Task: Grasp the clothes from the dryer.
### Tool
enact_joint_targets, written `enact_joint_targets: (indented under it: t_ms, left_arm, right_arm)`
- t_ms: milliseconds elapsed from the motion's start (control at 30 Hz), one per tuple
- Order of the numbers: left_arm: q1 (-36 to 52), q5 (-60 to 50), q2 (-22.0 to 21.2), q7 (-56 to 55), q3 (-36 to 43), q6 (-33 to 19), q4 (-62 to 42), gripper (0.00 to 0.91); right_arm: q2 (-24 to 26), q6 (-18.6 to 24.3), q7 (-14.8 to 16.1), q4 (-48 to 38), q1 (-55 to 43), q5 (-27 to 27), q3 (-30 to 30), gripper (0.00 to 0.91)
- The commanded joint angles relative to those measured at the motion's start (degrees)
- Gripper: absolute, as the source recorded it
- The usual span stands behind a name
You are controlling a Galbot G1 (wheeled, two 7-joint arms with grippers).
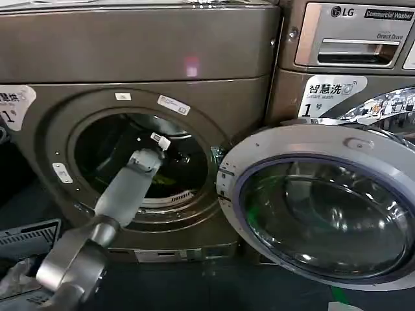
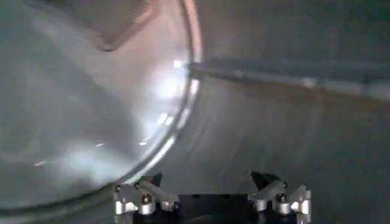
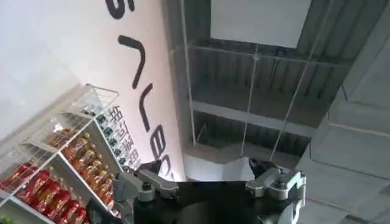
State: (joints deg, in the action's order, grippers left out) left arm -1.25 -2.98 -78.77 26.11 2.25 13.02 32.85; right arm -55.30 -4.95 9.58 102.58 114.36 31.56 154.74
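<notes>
My left pincer (image 2: 212,198) is spread wide and empty inside the bronze-grey dryer (image 1: 142,71), facing its smooth, curved metal drum, while the soft yellow-green clothes (image 1: 161,180) lie crumpled at the drum's bottom beside my arm.

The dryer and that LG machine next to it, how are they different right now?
The dryer is bronze-grey with its door swung open; the left arm reaches into its drum. The LG washer is bronze-grey too, stands to the right, and nothing reaches into it. Both carry a white "1" sticker.
</notes>
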Motion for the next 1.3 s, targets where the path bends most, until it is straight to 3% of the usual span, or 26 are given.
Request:
enact_joint_targets:
  t_ms: [33,333,833,1300]
  left_arm:
    - [4.5,-10.4,1.2,21.2,8.5,-10.1,-6.6,0.907]
    - [8.3,-19.2,0.8,30.7,12.2,-15.8,-10.0,0.907]
    - [12.2,-39.9,-0.4,36.0,15.3,-18.3,-14.6,0.907]
    - [15.7,-42.4,-0.2,37.9,22.3,-18.6,-18.1,0.907]
  right_arm:
    - [-0.1,0.0,0.0,0.1,-0.1,-0.1,-0.1,0.907]
    - [-0.5,0.1,0.1,0.8,-0.4,-0.2,-0.6,0.907]
    - [-0.9,0.0,0.1,1.8,-1.0,-0.2,-1.3,0.907]
    - [-0.9,0.0,0.1,2.1,-1.2,-0.2,-1.7,0.907]
